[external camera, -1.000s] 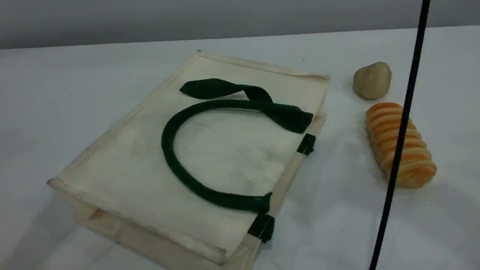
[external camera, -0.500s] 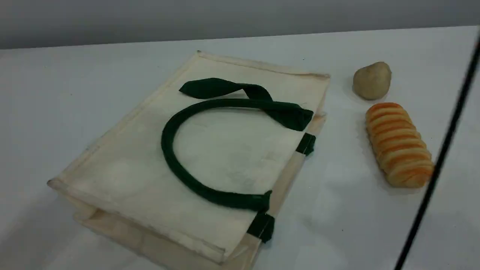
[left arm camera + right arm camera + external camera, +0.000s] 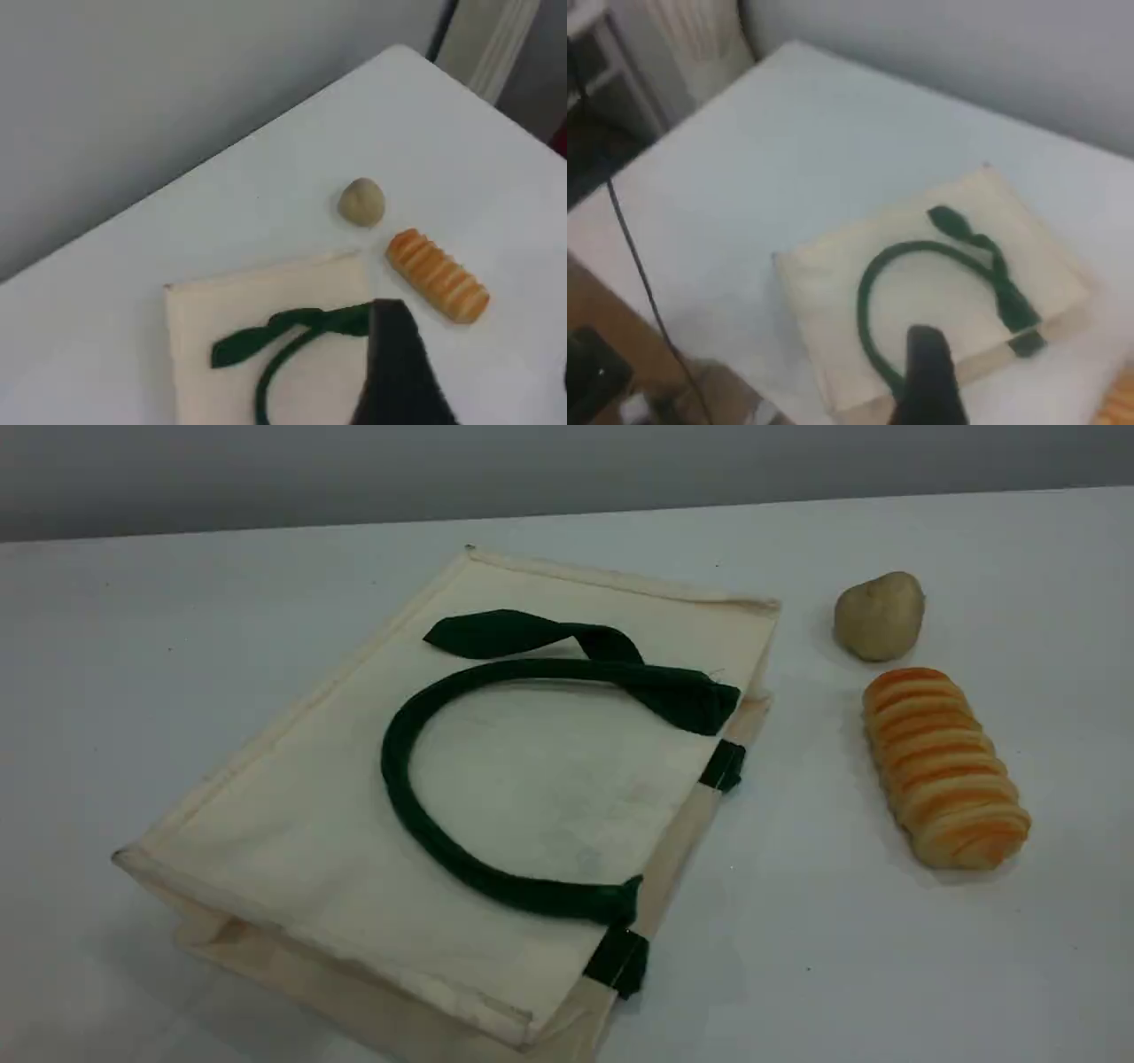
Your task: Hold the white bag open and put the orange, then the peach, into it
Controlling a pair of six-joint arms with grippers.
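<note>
The bag point(image 3: 354, 841) lies flat near the middle of the surface point(image 3: 159, 646), its long axis running diagonally in the scene view from the near left corner to the far right. Its rim, marked by green tabs point(image 3: 725, 765), faces right toward the loaf point(image 3: 943, 766). The cream canvas is smooth and lightly smudged, with stitched edges and a folded gusset showing along the near side. One dark green handle point(image 3: 416, 815) curves in a rounded loop across the top panel; a second, flatter strap point(image 3: 523, 633) lies twisted just beyond it. To the right, apart from the bag, sit a beige, lumpy potato point(image 3: 879, 615) and, nearer, the ridged orange-yellow loaf, its length pointing toward the camera. Neither orange nor peach is in view. Bare white surface lies open on the bag's left, far and right sides; the near corner runs to the frame's bottom edge. Each wrist view shows a single dark fingertip, left pincer point(image 3: 399, 372) and right pincer point(image 3: 926, 376), high above the bag, touching nothing; both stand spread wide.
</note>
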